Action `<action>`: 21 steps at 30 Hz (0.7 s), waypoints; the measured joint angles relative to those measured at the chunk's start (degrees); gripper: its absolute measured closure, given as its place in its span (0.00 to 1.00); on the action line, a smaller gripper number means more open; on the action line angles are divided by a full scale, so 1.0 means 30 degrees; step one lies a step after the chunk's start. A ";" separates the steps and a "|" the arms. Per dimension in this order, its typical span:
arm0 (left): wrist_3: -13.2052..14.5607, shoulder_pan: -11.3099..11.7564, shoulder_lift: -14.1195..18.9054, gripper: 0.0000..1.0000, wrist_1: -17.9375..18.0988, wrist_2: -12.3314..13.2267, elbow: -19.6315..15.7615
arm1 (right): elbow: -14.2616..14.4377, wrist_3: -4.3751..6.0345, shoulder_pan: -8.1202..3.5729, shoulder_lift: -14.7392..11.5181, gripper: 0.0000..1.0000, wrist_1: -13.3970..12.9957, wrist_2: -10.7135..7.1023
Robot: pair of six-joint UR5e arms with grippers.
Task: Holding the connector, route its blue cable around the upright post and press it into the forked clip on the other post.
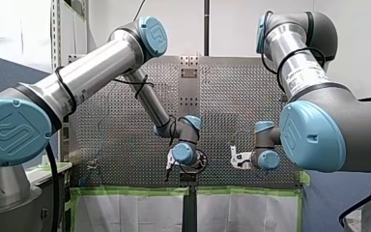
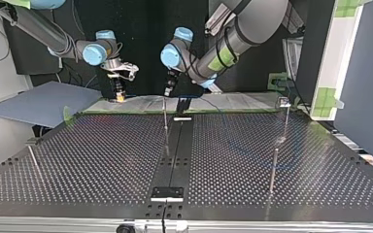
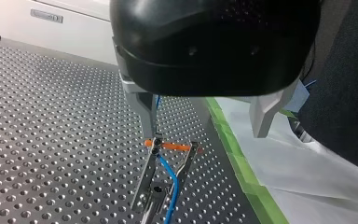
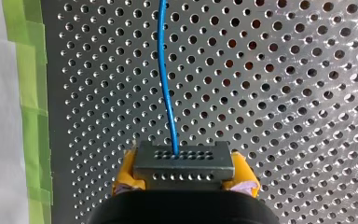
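Right jaws clamp connector [image 4: 183, 162] with blue cable [image 4: 164, 84]

beyond our left gripper [image 3: 206, 135] we see a white cabinet [image 3: 70, 18]; beside the gripper, green tape [image 3: 241, 163] edges a white sheet [image 3: 307, 186]. well beyond it stands a dark grey panel [image 1: 232, 29].

Top view: my right gripper [image 2: 120, 91] sat upper left, my left gripper [image 2: 167, 90] upper centre, a post [image 2: 165, 121] directly below it, a second post [image 2: 286, 119] far right. Cable [image 4: 166, 84] ran ahead from connector [image 4: 183, 162].
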 joint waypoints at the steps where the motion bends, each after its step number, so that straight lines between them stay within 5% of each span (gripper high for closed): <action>1: -0.0002 0.0000 0.0000 0.00 -0.0005 0.0000 -0.0002 | 0.0000 0.0000 0.0002 0.0000 1.00 -0.0002 0.0000; 12: -0.0037 0.0038 0.0096 0.00 -0.0240 0.0290 -0.0191 | 0.0000 0.0000 0.0009 0.0001 1.00 0.0022 -0.0004; 21: 0.0074 -0.0047 0.1371 0.00 0.0732 0.0795 -0.1522 | 0.0000 0.0000 -0.0008 0.0001 1.00 0.0165 -0.0010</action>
